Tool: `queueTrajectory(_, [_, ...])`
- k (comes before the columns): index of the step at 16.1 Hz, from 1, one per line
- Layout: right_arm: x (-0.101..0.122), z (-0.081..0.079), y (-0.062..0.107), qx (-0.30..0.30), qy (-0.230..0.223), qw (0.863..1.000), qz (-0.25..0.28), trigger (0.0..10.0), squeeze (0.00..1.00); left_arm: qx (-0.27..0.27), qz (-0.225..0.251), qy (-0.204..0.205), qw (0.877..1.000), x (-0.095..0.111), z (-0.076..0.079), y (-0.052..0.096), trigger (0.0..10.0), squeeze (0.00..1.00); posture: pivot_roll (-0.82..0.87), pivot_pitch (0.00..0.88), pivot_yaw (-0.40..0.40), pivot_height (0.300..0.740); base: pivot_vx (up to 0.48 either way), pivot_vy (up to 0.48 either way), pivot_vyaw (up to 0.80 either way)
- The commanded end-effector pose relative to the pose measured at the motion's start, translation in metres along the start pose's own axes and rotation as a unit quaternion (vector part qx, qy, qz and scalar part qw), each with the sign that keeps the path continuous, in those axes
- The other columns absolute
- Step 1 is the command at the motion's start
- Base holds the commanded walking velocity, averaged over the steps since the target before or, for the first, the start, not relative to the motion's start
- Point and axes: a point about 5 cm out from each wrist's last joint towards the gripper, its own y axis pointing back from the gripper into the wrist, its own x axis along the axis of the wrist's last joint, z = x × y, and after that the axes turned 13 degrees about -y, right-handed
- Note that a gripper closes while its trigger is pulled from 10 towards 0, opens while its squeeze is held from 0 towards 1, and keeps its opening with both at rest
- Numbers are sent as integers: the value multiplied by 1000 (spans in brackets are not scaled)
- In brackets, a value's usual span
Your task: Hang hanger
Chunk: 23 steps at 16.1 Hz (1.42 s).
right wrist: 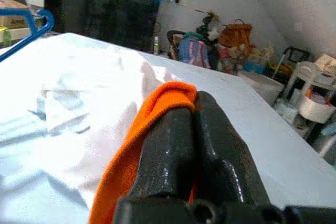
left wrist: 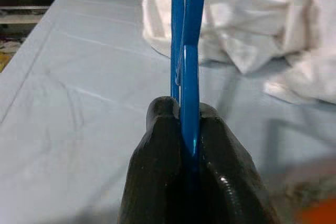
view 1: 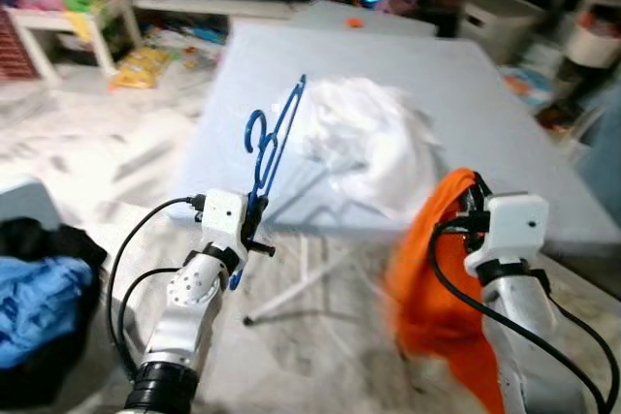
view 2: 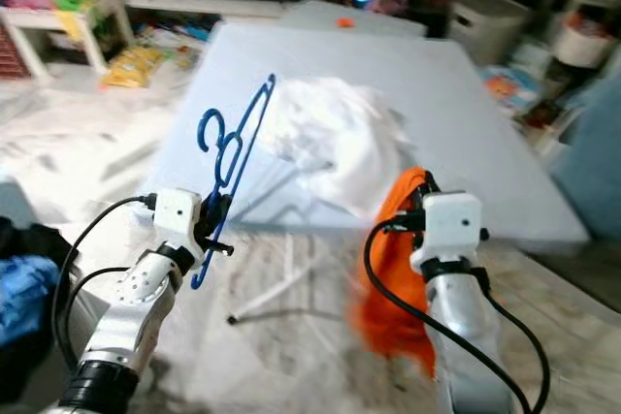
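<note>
A blue plastic hanger (view 1: 274, 147) stands nearly upright at the near left edge of the pale blue table (view 1: 505, 152), its hook to the left. My left gripper (view 1: 254, 220) is shut on its lower bar; the wrist view shows the black fingers (left wrist: 157, 177) clamped on the blue hanger (left wrist: 188, 51). My right gripper (view 1: 471, 203) is shut on an orange garment (view 1: 427, 288) that hangs down in front of the table edge; the orange garment (right wrist: 142, 140) drapes over the fingers (right wrist: 210, 145). A crumpled white garment (view 1: 369, 138) lies on the table between the two arms.
A pale grey basket with black and blue clothes (view 1: 39, 307) stands on the floor at the left. A white side table (view 1: 68, 26) and clutter sit at the back left; white bins (view 1: 500, 21) at the back right. The table's folding legs (view 1: 301, 283) stand below its near edge.
</note>
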Motion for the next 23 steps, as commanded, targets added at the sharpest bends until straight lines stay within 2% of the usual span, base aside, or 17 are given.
queueTrajectory(1, [2, 9, 2, -16, 7, 1000, 4, 10000, 0, -14, 12, -4, 1000, 7, 9, -4, 10000, 0, 74, 0, -60, 740, 341, 337, 0])
queueTrajectory(4, [2, 9, 2, -21, 1, 1000, 6, 10000, 0, -17, 12, -2, 1000, 7, 10, -5, 10000, 0, 73, 0, -58, 740, 389, 194, 0])
queueTrajectory(10, [1, 12, -1, -27, 4, 1000, 2, 10000, 0, -17, 12, -8, 1000, 7, 11, -6, 10000, 0, 79, 0, -63, 740, 0, 0, 0])
queueTrajectory(15, [-6, 16, -9, -24, -16, 999, -37, 10000, 0, -12, 7, -13, 1000, 7, 12, -7, 10000, 0, 80, 0, -64, 740, 0, 0, 0])
queueTrajectory(18, [6, 21, -34, 1, -12, 999, -38, 10000, 0, -13, 6, -12, 1000, 7, 16, -8, 10000, 0, 79, 0, -69, 740, 0, 0, 0])
queueTrajectory(19, [18, 23, -60, 14, -18, 999, -39, 10000, 0, -12, 6, -11, 1000, 7, 17, -8, 10000, 0, 85, 0, -75, 740, 0, 0, 0])
queueTrajectory(20, [27, 26, -78, 14, -39, 998, -37, 10000, 0, -10, 5, -10, 1000, 7, 19, -8, 10000, 0, 95, 0, -84, 740, 0, 0, 0])
queueTrajectory(21, [31, 26, -85, 14, -43, 998, -36, 10000, 0, -9, 5, -9, 1000, 7, 19, -8, 10000, 0, 101, 0, -89, 740, 0, 0, 0])
queueTrajectory(22, [41, 26, -108, 23, -60, 997, -41, 10000, 0, -6, 4, -8, 1000, 6, 19, -6, 10000, 0, 114, 0, -99, 740, 0, 0, 0])
queueTrajectory(23, [47, 24, -120, 29, -66, 997, -42, 10000, 0, -4, 3, -6, 1000, 6, 19, -4, 10000, 0, 123, 0, -107, 740, 0, 0, 0])
